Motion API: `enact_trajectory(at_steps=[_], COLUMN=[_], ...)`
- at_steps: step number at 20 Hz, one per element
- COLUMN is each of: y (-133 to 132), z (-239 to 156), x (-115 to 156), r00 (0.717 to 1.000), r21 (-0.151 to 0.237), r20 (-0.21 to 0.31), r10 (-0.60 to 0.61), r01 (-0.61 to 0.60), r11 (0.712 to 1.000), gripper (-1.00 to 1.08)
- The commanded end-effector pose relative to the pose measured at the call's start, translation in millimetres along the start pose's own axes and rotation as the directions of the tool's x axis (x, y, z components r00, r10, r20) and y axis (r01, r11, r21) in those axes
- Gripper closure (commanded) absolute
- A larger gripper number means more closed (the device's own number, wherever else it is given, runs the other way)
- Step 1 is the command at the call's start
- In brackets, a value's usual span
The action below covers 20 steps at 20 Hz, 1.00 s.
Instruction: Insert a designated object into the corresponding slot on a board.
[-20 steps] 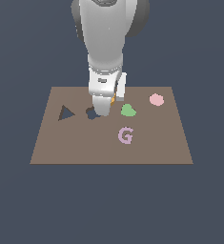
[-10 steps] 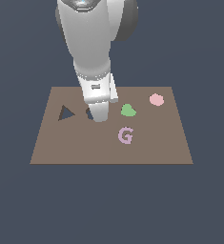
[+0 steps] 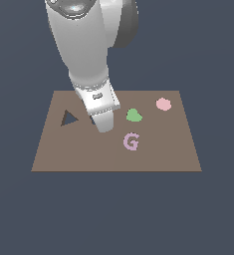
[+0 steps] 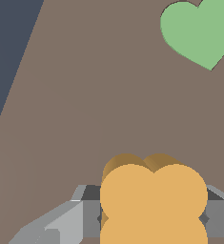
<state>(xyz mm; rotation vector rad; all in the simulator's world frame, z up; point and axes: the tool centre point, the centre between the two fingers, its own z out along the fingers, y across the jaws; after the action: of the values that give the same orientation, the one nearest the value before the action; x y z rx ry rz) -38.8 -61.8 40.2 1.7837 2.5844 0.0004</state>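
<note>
Orange flower block point(image 4: 153, 202) clamped in the pincer point(image 4: 151, 217).
It hangs low over the brown board point(image 3: 158, 149), beside the triangular cutout point(image 3: 68, 118); the arm hides the slot; green heart piece point(image 3: 133, 115) nearby.

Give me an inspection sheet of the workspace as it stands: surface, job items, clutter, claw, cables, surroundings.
Surface: brown board, flat, with a pale pink letter G.
Job's things: orange lobed block sits between the claw's fingers in the wrist view; it is hidden in the exterior view. Lobed slot shows only as a dark sliver beside the arm, mostly covered.
Clutter: green heart-shaped piece, pink rounded piece, dark triangular cutout.
Claw: claw shut on the orange lobed block, low over the board by the slot.
Cables: nothing seen.
Surroundings: plain dark blue background, nothing else seen.
</note>
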Motion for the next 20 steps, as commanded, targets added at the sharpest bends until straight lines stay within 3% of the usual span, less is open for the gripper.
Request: enact_trajectory(at_steps=[1,18,19,20], y=[3,8,8,8], z=[0,10,10,10], x=[-3,-7,-7,-7], r00=[0.999,0.997,0.997,0.997], r21=[0.000,0.001,0.001,0.001], r20=[0.000,0.001,0.001,0.001], r10=[-0.034,-0.082,-0.082,-0.082], r01=[0.034,0.082,0.082,0.082], r11=[0.999,0.997,0.997,0.997], gripper=[1.08,1.08,-0.92,-0.92])
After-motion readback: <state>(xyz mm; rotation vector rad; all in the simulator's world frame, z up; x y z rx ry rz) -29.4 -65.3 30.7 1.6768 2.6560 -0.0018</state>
